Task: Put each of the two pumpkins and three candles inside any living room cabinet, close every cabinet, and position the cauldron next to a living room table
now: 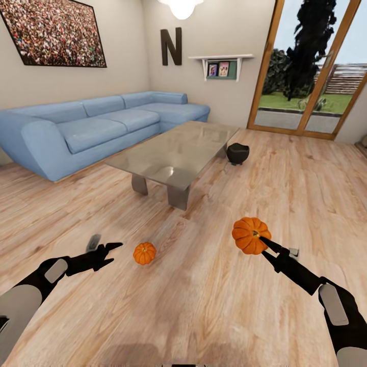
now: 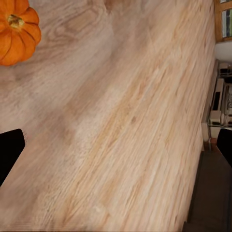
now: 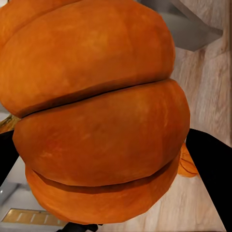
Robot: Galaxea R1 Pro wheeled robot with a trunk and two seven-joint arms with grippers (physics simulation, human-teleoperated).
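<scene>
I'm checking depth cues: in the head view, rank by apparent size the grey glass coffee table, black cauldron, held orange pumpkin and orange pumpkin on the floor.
1. Grey glass coffee table
2. Held orange pumpkin, enlarged by nearness
3. Black cauldron, farther off, so perhaps bigger in truth
4. Orange pumpkin on the floor

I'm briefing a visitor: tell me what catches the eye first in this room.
The bright orange pumpkin clamped in the right gripper above the wooden floor stands out first, with a second pumpkin lying on the floor just ahead of the open left gripper. Beyond them sit the glass-topped table, a black cauldron on the floor beside it, and a long blue sofa against the wall.
</scene>
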